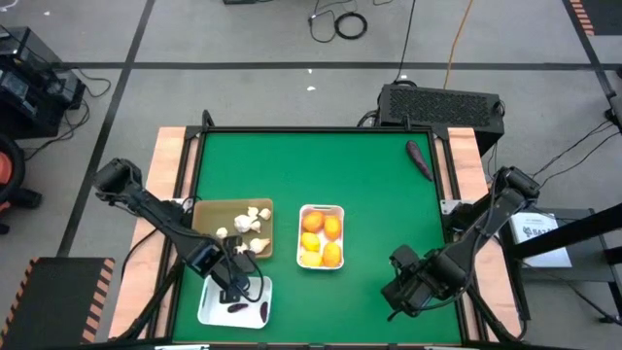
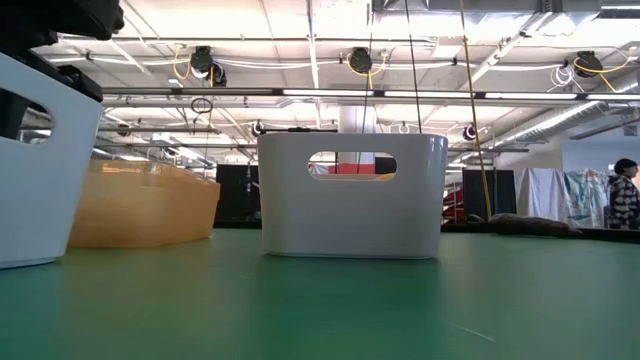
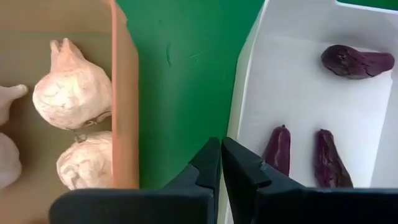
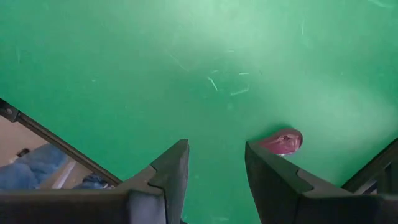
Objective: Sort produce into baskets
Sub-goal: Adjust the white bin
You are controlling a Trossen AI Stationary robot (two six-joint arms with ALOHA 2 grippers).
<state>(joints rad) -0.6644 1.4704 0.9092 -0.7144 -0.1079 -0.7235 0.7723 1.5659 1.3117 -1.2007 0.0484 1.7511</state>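
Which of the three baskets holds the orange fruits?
The white basket in the middle of the table holds them. The tan basket holds whitish bulbs, and the other white basket holds dark purple vegetables.

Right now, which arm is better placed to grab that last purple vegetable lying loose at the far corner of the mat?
The right. The purple vegetable lies on its side of the table, and the right gripper is open, while the left gripper is shut over the near white basket.

On the green tabletop (image 2: 330,310) a white basket (image 2: 351,195) with an oval handle slot stands at centre. A tan basket (image 2: 140,205) sits behind and left of it, and another white basket (image 2: 45,165) rises at the left edge. A dark purple vegetable (image 2: 530,225) lies far right. A person (image 2: 625,195) stands in the room beyond.
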